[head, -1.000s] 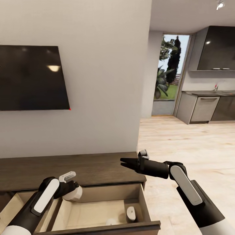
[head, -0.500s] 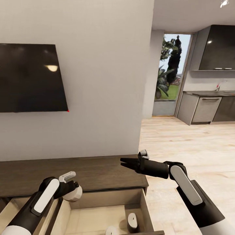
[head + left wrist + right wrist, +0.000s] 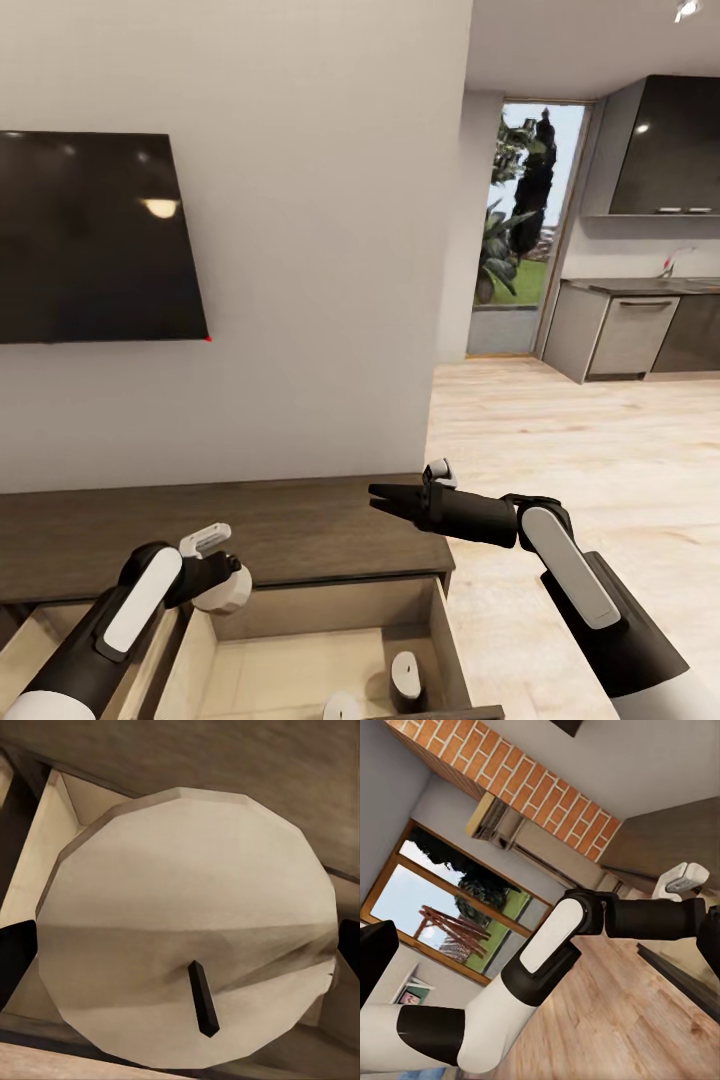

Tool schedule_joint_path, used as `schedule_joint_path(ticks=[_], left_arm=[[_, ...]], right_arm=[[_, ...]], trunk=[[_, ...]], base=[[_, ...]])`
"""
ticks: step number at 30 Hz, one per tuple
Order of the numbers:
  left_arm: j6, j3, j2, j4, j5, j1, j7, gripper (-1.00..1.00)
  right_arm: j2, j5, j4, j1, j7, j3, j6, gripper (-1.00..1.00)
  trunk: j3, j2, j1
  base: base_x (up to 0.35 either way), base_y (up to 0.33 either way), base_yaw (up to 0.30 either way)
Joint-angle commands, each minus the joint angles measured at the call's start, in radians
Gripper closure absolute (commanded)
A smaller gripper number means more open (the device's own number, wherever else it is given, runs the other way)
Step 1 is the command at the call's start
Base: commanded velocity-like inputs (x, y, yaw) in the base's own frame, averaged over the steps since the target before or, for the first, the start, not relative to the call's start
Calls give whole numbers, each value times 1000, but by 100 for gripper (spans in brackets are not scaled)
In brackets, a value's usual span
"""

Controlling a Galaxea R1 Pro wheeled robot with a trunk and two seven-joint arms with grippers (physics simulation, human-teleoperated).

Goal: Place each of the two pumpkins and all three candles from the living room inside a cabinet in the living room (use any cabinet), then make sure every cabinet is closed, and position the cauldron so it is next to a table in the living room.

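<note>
The long dark-brown cabinet (image 3: 300,525) runs below the wall, and its right drawer (image 3: 300,665) is pulled out. Two pale candles stand inside the drawer, one (image 3: 405,677) near its right wall and one (image 3: 341,708) at the picture's bottom edge. My left gripper (image 3: 222,586) hangs over the drawer's back left corner, shut on a third candle (image 3: 233,597). The left wrist view looks down on that candle's flat top and dark wick (image 3: 202,999), with a black finger (image 3: 15,960) at its side. My right gripper (image 3: 385,497) hovers over the cabinet top's right end, open and empty.
A dark TV (image 3: 95,240) hangs on the white wall above the cabinet. To the right of the wall's corner, wooden floor (image 3: 580,450) leads to a glass door (image 3: 525,230) and grey kitchen units (image 3: 630,330). The right wrist view shows my left arm (image 3: 562,937).
The head view has shifted, so the cabinet and drawer sit lower in the picture than a second ago. Both arms hold their poses, and the candle stays in the left gripper.
</note>
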Motion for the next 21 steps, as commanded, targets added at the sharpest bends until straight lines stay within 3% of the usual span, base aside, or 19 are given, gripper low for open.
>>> schedule_joint_path(ticks=[1,15,21], left_arm=[[-1,-3,1,1,11,-1,11,100],[-49,-3,0,108,9,-6,2,100],[-118,-6,-2,163,6,-10,0,100]], right_arm=[[0,6,0,-1,8,1,1,-100],[-1,6,3,-1,7,1,-1,-100],[0,6,8,-1,7,1,-2,-100]], trunk=[[-4,-8,4],[-48,-106,58],[-67,-148,81]], base=[[0,0,0],[0,0,0],[0,0,0]])
